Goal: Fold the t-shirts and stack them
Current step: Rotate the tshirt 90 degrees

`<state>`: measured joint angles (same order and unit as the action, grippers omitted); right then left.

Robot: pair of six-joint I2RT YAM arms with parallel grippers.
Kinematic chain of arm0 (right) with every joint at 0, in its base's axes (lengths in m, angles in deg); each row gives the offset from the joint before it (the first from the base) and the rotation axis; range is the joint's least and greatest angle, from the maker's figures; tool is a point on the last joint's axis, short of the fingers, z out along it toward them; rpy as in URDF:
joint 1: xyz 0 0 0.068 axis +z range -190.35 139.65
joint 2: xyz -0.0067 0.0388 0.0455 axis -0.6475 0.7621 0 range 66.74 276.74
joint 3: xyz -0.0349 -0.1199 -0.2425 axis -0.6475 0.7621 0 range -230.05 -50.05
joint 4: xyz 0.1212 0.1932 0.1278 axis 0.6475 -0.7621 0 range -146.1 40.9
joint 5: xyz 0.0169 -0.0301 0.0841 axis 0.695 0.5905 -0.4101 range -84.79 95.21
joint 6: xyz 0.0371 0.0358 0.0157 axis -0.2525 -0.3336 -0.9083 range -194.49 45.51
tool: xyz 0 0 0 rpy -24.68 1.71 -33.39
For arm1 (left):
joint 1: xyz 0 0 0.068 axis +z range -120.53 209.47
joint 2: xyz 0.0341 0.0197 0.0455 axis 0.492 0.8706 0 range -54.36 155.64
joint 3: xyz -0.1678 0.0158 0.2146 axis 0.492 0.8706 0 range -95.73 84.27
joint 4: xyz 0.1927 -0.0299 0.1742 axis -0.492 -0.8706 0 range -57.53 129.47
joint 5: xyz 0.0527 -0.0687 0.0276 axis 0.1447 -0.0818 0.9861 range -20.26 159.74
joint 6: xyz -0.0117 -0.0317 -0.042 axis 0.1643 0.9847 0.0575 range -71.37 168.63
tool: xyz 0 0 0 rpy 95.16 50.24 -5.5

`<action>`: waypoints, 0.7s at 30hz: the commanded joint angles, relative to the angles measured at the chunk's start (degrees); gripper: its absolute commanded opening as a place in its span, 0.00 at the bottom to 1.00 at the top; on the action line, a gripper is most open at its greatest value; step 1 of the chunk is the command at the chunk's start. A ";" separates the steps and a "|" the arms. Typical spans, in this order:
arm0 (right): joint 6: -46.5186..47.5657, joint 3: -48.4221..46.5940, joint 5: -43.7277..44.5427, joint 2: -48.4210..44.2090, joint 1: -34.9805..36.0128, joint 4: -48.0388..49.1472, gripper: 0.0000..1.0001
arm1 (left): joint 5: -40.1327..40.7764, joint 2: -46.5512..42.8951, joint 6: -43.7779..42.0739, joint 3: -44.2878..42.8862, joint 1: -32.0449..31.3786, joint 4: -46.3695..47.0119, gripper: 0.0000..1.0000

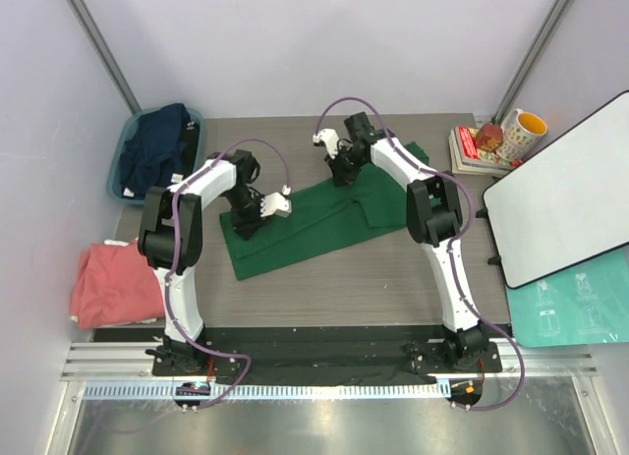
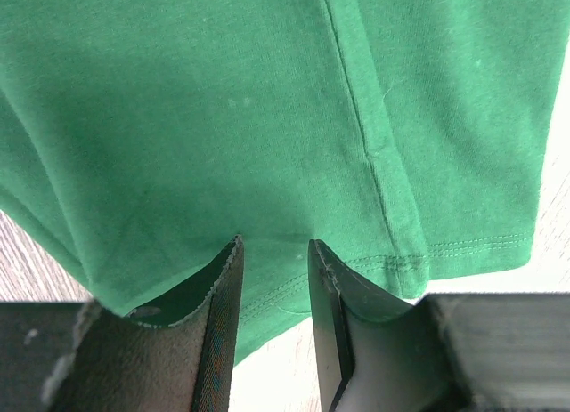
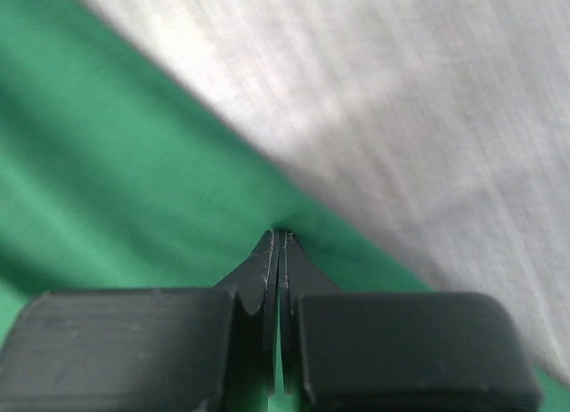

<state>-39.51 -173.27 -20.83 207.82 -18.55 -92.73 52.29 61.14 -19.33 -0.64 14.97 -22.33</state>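
Observation:
A dark green t-shirt (image 1: 324,219) lies spread across the middle of the table. My left gripper (image 1: 251,219) hovers low over its left part, open. In the left wrist view the fingertips (image 2: 274,243) stand apart over the shirt's stitched hem (image 2: 463,247), with nothing clamped between them. At the shirt's far edge my right gripper (image 1: 341,172) is shut, pinching a fold of green cloth (image 3: 134,189) at its tips (image 3: 279,234). A salmon-pink t-shirt (image 1: 113,283) lies folded at the table's left edge. A navy t-shirt (image 1: 162,145) sits bunched in the teal tub (image 1: 125,141).
At the back right stand a stack of books (image 1: 472,152) and a yellow-and-white mug (image 1: 522,133). A whiteboard (image 1: 565,204) leans over the right edge, with a teal sheet (image 1: 575,308) below it. Grey walls close in the back and left.

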 commanded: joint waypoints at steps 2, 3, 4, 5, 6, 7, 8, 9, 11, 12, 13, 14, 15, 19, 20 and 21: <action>-6.06 -0.88 9.15 1.74 0.61 12.76 0.02 | 1.28 -0.19 -1.03 -0.88 -0.09 -1.48 0.36; -6.68 -1.23 10.65 2.09 0.70 13.57 0.01 | 1.63 -0.28 -1.20 -0.62 -0.09 -1.48 0.36; -6.94 -1.84 12.23 2.53 0.78 14.27 0.01 | 1.72 -0.45 -1.29 -0.35 -0.09 -1.39 0.36; -7.73 -1.85 13.72 3.15 0.79 15.76 0.01 | 1.81 -0.54 -1.47 0.26 0.00 -1.39 0.36; -8.00 -1.85 15.04 3.50 0.87 16.65 0.01 | 2.07 -0.63 -1.56 0.53 0.00 -1.22 0.36; -8.00 -2.02 16.45 3.68 0.87 17.09 0.01 | 2.16 -0.72 -1.47 0.79 0.09 -1.22 0.36; -8.00 -2.03 17.25 3.94 0.96 17.88 0.01 | 2.07 -0.89 -1.47 1.31 0.00 -1.39 0.36; -8.26 -1.94 18.21 4.29 1.05 18.32 0.01 | 1.90 -1.07 -1.03 1.58 0.09 -1.31 0.36; -8.26 -1.59 19.44 4.30 1.05 18.76 0.01 | 1.63 -1.51 -0.51 2.54 0.09 -1.57 0.37; -8.44 -1.41 19.62 4.12 1.14 18.85 0.01 | 1.55 -1.77 0.45 2.90 0.00 -1.57 0.37; -8.27 -0.89 19.71 3.95 1.14 18.85 0.01 | 1.46 -2.03 0.64 3.77 0.09 -1.48 0.37; -8.18 -0.62 19.54 3.77 1.14 18.94 0.01 | 1.46 -2.38 0.99 4.39 0.09 -1.13 0.37; -8.00 -0.36 19.54 3.77 1.14 18.85 0.01 | 1.54 -3.08 1.25 5.00 0.09 -0.69 0.37; -6.60 0.52 16.56 2.37 1.14 17.36 0.05 | 3.39 -4.76 2.83 7.56 0.09 1.68 0.38; -6.07 0.52 16.20 2.10 1.22 16.23 0.07 | 4.61 -4.93 3.01 8.08 0.09 2.64 0.38; -5.54 0.52 15.59 1.92 1.31 15.61 0.09 | 5.40 -5.20 3.27 8.35 0.09 3.35 0.38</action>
<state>-47.09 -173.68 -5.45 210.50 -16.87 -76.10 54.26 57.88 -18.48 5.04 14.97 -19.07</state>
